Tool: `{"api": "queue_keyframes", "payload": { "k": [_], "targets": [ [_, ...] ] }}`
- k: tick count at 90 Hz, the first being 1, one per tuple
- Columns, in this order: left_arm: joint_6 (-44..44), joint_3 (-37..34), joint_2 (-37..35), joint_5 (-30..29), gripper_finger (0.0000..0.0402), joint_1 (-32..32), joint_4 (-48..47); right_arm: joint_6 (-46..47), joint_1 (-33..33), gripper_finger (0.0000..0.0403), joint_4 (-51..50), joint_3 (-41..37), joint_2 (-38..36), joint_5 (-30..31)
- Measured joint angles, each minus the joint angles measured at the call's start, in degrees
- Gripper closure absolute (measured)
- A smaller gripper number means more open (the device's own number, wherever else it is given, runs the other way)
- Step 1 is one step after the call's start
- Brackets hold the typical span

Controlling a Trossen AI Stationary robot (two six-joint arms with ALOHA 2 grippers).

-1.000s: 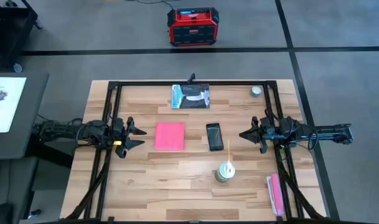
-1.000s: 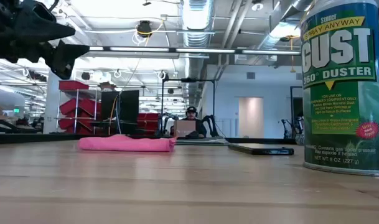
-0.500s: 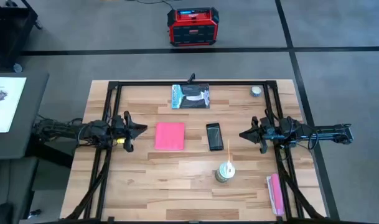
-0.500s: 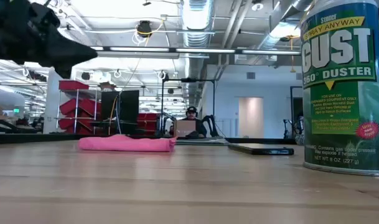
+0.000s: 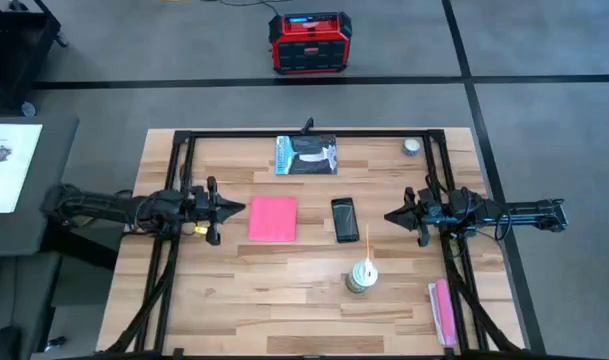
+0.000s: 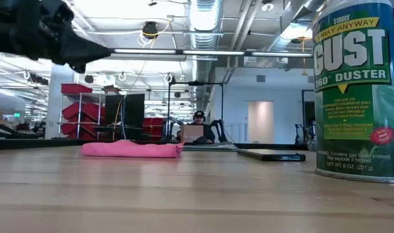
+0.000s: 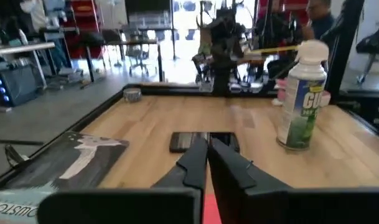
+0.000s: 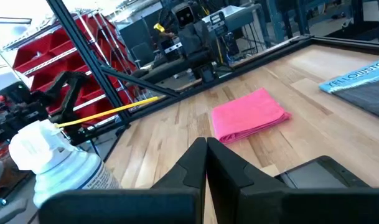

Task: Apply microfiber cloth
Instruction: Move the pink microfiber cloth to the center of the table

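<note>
The pink-red microfiber cloth (image 5: pixel 273 218) lies flat and folded on the wooden table, left of the black phone (image 5: pixel 345 219). It also shows in the low view (image 6: pixel 132 149) and the right wrist view (image 8: pixel 250 115). My left gripper (image 5: pixel 240 208) is shut and hangs above the table just left of the cloth, its fingers pointing level toward the cloth. Its wrist view shows the shut fingertips (image 7: pixel 206 146) with the phone (image 7: pixel 205 142) beyond them. My right gripper (image 5: pixel 389 215) is shut and waits right of the phone, pointing left.
A dust-spray can (image 5: pixel 362 275) with a yellow straw stands near the phone, toward the near edge. A printed package (image 5: pixel 306 155) lies at the far edge, a small round object (image 5: pixel 412 146) at the far right, and a narrow pink oblong (image 5: pixel 443 312) at the near right.
My left gripper has moved toward the table's right, closer to the cloth's left edge, staying above the table. The cloth, the phone and my right gripper have kept still.
</note>
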Motion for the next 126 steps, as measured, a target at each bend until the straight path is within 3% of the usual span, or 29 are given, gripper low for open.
{"api": "queue_keyframes", "payload": {
  "k": [44,70,89,113,126],
  "targets": [
    [6.6,33.5,39.3,1.4,0.0402,3.7,-29.9,0.0,0.0,0.0403,0.0,0.0,0.0,0.0],
    [7.1,47.1,56.1,1.5,0.0402,4.7,-43.6,-4.8,0.0,0.0403,-0.2,0.2,-0.1,-0.2],
    [4.6,53.5,63.7,1.5,0.0402,4.6,-52.4,-5.0,0.0,0.0403,0.2,0.2,0.0,-0.2],
    [5.2,55.1,67.2,6.6,0.04,5.0,-52.0,-5.0,0.0,0.0403,0.2,0.3,0.0,-0.2],
    [3.9,54.9,67.3,6.7,0.0369,5.0,-51.1,-5.0,0.0,0.0403,0.2,0.3,0.0,-0.2]
  ]
}}
